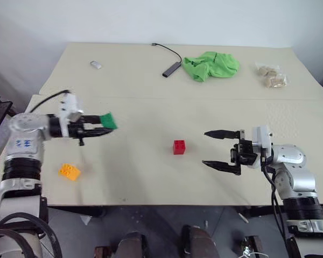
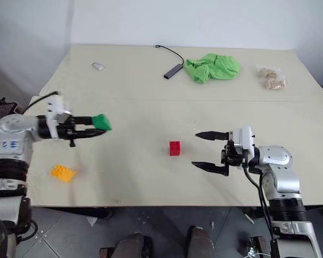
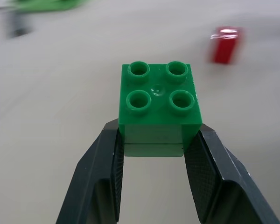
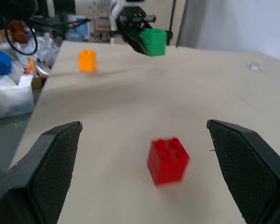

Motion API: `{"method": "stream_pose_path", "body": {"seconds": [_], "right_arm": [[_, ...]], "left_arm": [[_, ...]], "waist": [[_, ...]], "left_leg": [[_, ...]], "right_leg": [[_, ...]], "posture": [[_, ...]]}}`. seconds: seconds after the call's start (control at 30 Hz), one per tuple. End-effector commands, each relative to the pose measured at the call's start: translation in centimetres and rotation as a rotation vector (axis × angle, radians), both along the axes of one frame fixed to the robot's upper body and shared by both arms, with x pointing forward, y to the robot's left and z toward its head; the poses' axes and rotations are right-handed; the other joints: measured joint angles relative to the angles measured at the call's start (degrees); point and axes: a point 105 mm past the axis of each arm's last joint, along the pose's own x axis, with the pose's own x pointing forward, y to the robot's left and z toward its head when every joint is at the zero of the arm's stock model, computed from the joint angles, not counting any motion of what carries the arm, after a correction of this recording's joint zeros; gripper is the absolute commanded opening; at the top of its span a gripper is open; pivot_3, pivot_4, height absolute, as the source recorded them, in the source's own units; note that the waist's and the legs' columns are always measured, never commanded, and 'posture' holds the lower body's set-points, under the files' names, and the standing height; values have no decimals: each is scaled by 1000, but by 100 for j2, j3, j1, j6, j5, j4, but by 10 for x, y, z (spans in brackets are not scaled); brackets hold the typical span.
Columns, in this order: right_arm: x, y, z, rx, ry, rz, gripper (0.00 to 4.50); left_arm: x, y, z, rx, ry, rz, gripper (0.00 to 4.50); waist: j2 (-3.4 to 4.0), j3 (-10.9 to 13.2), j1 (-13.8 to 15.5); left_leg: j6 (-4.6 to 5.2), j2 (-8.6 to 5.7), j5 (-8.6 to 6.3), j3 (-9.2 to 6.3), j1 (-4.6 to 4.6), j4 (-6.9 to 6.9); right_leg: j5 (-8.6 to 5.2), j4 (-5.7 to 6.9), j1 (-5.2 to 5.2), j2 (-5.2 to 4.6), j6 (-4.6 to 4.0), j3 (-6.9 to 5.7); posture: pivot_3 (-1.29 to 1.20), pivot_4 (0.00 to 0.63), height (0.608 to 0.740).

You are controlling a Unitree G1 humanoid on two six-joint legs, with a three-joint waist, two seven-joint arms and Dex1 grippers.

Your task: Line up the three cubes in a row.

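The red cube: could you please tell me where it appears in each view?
Left eye view: red cube at table centre, between the two hands.
Right eye view: table centre, likewise.
Left wrist view: upper right, beyond the held green cube.
Right wrist view: low centre, between the right hand's fingers.
Shared landmark: the green cube.

Glossy plastic green cube (image 3: 159, 101), textured matt black fingers (image 3: 106, 175), smooth matt table (image 1: 151, 177).
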Motion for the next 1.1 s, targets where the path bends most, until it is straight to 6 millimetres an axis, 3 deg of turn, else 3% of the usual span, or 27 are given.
{"method": "stream_pose_path", "body": {"seconds": [0.03, 0.13, 0.3, 0.67, 0.83, 0.97, 1.1], "right_arm": [[3, -16, 8, -25, -42, -44, 4500], [-1, -17, 7, -20, -39, -46, 4500], [-11, -14, 2, -3, -50, -67, 4500], [-22, -11, -6, 11, 1, -57, 4500], [-24, -8, -9, 10, 19, -38, 4500], [-24, -4, -8, 13, 31, -6, 4500], [-21, 0, -5, 17, 31, 30, 4500]], "left_arm": [[-10, -40, -12, 118, 65, -144, 1479], [-14, -63, -36, 182, 147, -170, 1479], [-10, -73, -58, 225, 130, -122, 1479], [11, -75, -54, 210, 57, -42, 1479], [21, -72, -33, 124, 1, 3, 3093], [3, -59, -9, 75, -13, -90, 4364], [-23, -31, 15, 61, -31, -179, 4440]], "waist": [[0, 0, -23], [0, 0, -34], [0, 0, -65], [0, 0, 71], [0, 1, 70], [0, 0, 59], [3, 1, 5]], "left_leg": [[0, 0, 0, 2, 0, -1], [0, 0, 0, 2, 0, -1], [0, 1, 0, 0, -2, -3], [7, 0, 0, 1, -3, 16], [8, 0, -1, 0, -3, 15], [8, 0, -1, 0, -5, 15], [7, 2, 0, 1, -2, 7]], "right_leg": [[0, -1, -1, 0, 0, 1], [0, -4, 0, 0, 0, 2], [0, -4, -1, 0, 0, 2], [0, -8, 7, -1, 0, 7], [0, -7, 6, -1, 0, 6], [0, -7, 6, -1, 0, 5], [0, -5, 1, 0, 0, 6]], "posture": [[0, 150, 740], [0, 150, 740], [0, 150, 740], [0, 150, 740], [0, 150, 740], [0, 150, 740], [0, 150, 740]]}}
